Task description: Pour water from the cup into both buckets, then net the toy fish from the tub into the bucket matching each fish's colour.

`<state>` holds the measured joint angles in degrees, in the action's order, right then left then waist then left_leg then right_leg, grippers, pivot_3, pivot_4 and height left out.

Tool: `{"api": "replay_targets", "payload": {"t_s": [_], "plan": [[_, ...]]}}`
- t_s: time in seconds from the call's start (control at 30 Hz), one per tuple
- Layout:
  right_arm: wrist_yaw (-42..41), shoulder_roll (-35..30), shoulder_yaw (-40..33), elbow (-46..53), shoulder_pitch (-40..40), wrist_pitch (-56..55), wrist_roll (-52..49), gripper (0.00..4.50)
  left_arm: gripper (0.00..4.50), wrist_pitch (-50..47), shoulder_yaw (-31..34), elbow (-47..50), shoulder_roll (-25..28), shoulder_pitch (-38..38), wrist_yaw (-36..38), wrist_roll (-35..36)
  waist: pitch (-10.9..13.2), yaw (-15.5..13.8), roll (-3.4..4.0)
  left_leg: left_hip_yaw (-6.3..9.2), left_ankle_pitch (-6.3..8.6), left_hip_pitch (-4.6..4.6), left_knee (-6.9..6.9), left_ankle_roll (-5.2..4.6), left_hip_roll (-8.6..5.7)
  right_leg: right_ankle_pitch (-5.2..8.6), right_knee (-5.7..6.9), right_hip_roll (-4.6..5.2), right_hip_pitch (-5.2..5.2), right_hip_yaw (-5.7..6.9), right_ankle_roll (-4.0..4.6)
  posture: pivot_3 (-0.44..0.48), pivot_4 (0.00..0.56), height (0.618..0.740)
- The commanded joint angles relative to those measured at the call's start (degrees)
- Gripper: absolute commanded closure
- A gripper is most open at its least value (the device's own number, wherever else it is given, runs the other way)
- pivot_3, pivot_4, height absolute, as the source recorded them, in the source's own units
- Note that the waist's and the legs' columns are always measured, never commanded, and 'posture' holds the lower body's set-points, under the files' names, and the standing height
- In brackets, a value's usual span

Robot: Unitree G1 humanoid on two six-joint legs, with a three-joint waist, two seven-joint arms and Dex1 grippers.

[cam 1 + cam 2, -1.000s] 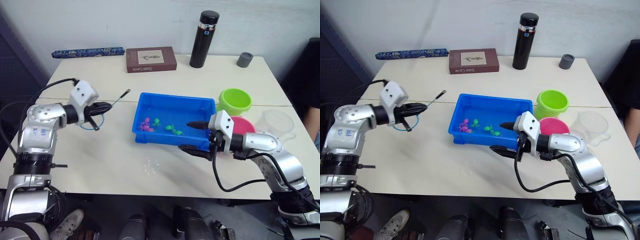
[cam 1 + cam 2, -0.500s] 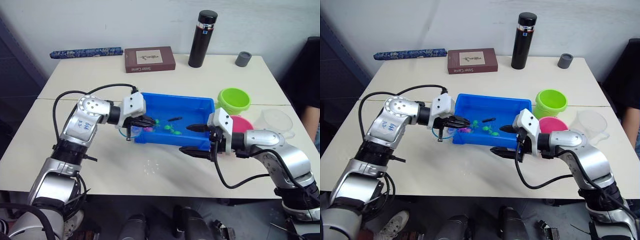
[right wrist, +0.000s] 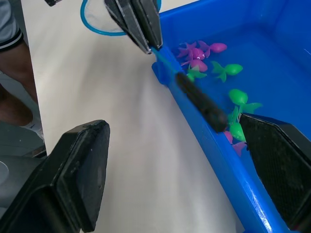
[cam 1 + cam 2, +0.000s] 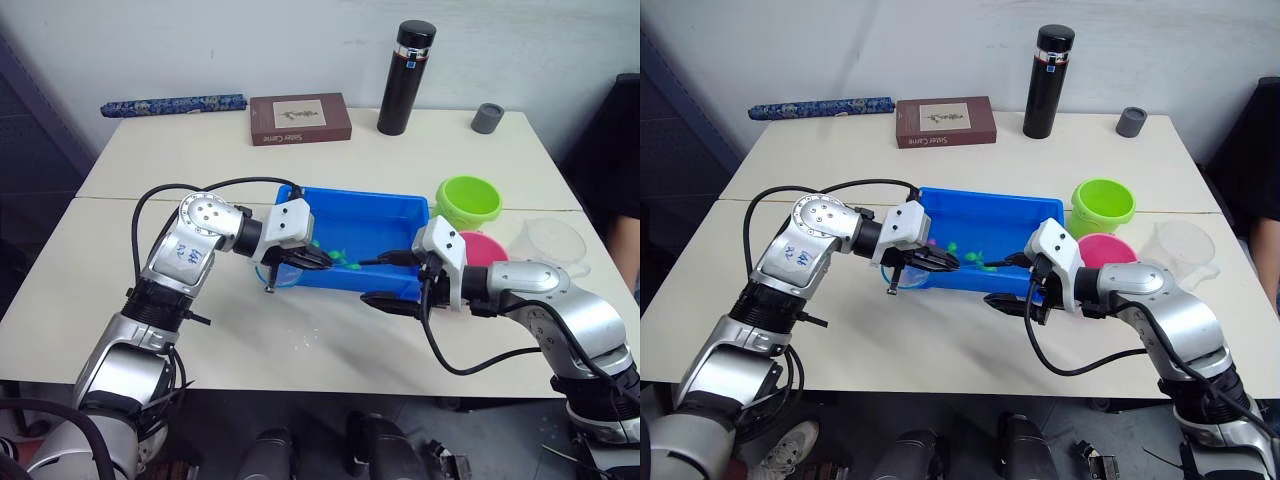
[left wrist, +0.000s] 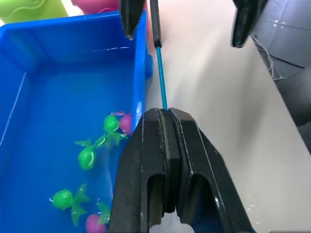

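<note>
Swinging in from the left of the bench, my left tool (image 5: 164, 145) now sits at the near-left corner of the shallow blue plastic tub (image 4: 400, 215), clenched on the thin dark stick of the small blue-rimmed hoop net (image 3: 99, 22). The stick now points between the spread fingers of my right tool (image 4: 392, 280), which holds nothing (looks like a handover). Green and pink toy fish (image 5: 86, 156) float in the tub; none netted yet.
</note>
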<state>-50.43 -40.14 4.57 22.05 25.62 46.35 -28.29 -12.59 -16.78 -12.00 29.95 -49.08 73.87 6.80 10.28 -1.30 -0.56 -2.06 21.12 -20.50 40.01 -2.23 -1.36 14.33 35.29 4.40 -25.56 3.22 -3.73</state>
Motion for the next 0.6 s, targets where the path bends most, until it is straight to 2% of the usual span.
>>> {"api": "replay_targets", "payload": {"t_s": [0.03, 0.27, 0.6], "plan": [[-0.48, 0.21, 0.35, 1.38, 1.66, -1.17, -0.36, 0.0, 4.39, 0.72, -0.75, 0.69, -1.14, -0.43, 0.89, 0.38, 0.0, 0.0, 0.0, 0.0, 0.0, 0.0, 0.01, 0.0, 0.0, 0.0, 0.0, 0.0, 0.0, 0.0, 0.0, 0.0, 0.15, 0.74], [-0.6, -0.2, 0.6, 1.69, 1.75, -1.27, -0.45, 0.0, 4.39, 0.84, -1.5, 0.42, -2.74, -1.22, 1.63, 0.31, 0.0, -0.04, 0.0, 0.0, 0.0, -0.02, 0.01, -0.03, 0.0, 0.0, -0.01, 0.0, 0.0, 0.0, 0.0, 0.0, 0.15, 0.74], [-0.71, -1.24, -0.11, 2.08, 0.66, -1.28, -0.53, 0.0, 4.39, 1.78, -1.22, -0.09, -1.26, -0.91, 2.49, -0.3, 0.0, -0.04, 0.0, 0.01, 0.0, -0.02, 0.01, -0.03, 0.0, 0.0, -0.01, 0.0, 0.0, 0.0, 0.0, 0.0, 0.15, 0.74]]}}
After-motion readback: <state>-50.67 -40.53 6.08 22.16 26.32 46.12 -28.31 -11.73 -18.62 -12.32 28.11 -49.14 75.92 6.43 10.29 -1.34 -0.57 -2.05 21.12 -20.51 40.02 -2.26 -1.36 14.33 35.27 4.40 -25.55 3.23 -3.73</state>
